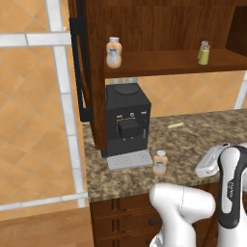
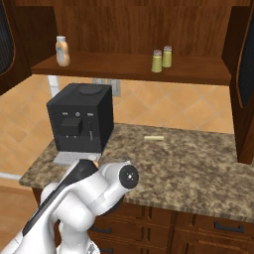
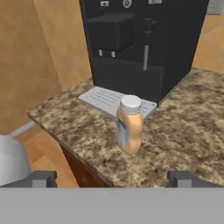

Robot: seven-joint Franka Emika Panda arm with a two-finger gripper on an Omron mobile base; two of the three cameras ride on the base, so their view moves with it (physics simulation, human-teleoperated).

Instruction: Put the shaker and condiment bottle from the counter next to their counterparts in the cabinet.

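hand view, up close: the hand (image 3: 113, 180) has its two dark tips spread as wide as they go, nothing between them, touching nothing. The condiment bottle (image 3: 129, 124) stands upright on the desk (image 3: 188, 131) just past the tips, right in front of the coffee machine (image 3: 144, 39) and its grey drip tray (image 3: 105, 99).

left base view: same bottle (image 1: 160, 162) on the desk (image 1: 193, 140) next to the drip tray (image 1: 129, 159). Up in the cabinet (image 1: 159, 29) its twin bottle (image 1: 114, 52) sits at the left end of the shelf (image 1: 169, 63), and two shakers (image 1: 204, 53) stand together further right. A pale little stick (image 1: 175, 125) lies on the granite.

right base view: the shaker pair (image 2: 161, 59) is side by side on the shelf (image 2: 129, 67), twin bottle (image 2: 62, 50) far left.

progress, my guess: shaker half looks done already. The bottle isn't picked up yet, so grab, lift and shelf are all left.
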